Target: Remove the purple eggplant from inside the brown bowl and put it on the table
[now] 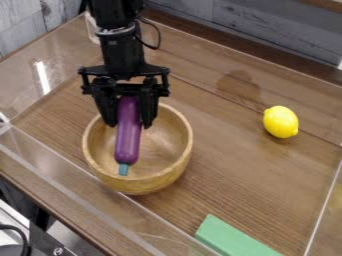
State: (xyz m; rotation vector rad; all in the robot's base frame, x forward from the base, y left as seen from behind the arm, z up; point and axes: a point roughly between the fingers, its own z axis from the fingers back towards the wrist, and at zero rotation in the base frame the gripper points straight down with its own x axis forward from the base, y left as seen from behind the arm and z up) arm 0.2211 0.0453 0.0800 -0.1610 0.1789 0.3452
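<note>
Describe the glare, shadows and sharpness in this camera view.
Camera view: soft overhead light puts a pale sheen on the table and whitish reflections on the clear acrylic wall in front. The lemon casts a small shadow beside it. The purple eggplant, brown bowl and gripper read clearly, though the image is low-resolution.

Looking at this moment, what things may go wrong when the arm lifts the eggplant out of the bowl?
1. The tool is shut on only the top end of the purple eggplant, so the long hanging body might swing or slip out.
2. Its stem tip is low inside the brown bowl; moving sideways too early may catch the wall and drag the bowl.
</note>
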